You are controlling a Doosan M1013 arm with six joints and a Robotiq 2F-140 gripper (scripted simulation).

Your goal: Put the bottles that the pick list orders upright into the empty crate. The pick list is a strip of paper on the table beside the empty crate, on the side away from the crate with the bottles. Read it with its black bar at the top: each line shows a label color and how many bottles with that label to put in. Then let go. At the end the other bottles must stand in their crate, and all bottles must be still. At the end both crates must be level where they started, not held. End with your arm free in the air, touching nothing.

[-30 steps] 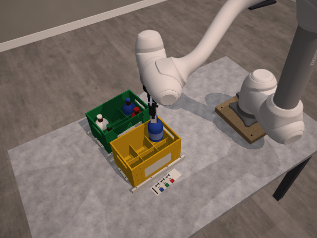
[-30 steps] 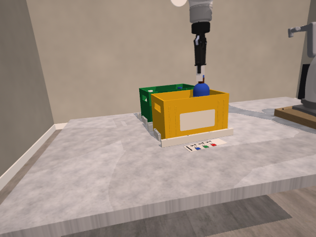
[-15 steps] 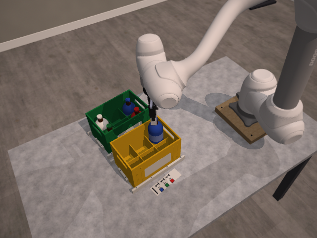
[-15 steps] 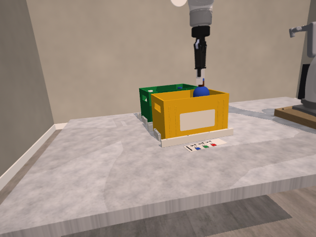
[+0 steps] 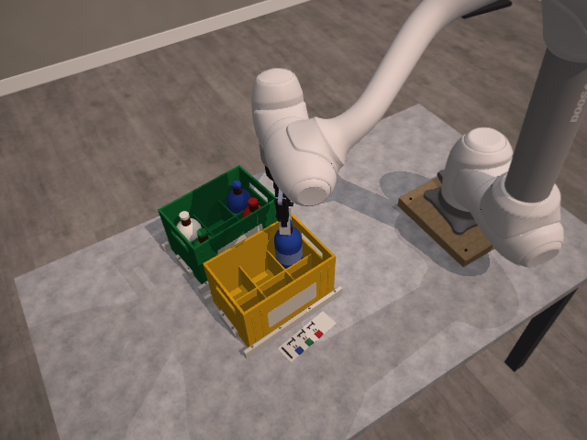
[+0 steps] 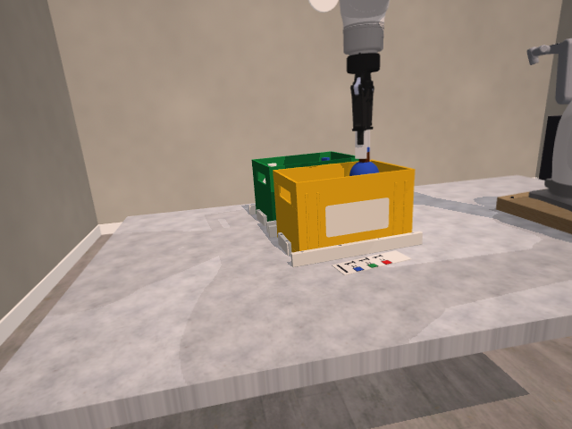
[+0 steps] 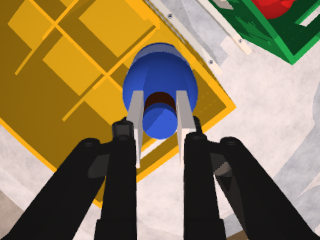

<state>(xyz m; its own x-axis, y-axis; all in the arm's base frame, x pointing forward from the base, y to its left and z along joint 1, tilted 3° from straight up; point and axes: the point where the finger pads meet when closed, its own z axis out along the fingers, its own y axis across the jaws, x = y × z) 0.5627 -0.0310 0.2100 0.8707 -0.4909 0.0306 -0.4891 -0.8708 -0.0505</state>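
1. The pick list [image 5: 306, 335] is noted on the table in front of the yellow crate [image 5: 284, 302].
2. The gripper [image 7: 160, 122] is clamped on the neck of the blue bottle [image 5: 287, 246], which is partly sunk in a rear corner compartment.
3. A vertical descent is advised; release only once seated.
4. Other bottles are observed in the green crate [image 5: 208, 199].

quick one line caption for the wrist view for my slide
Pincer shut on the neck of a blue bottle, holding it upright over a corner cell of the yellow crate.

Arm bent over, wrist vertical, tool [image 7: 160, 110] pointing straight down, fingers clamped on bottle neck
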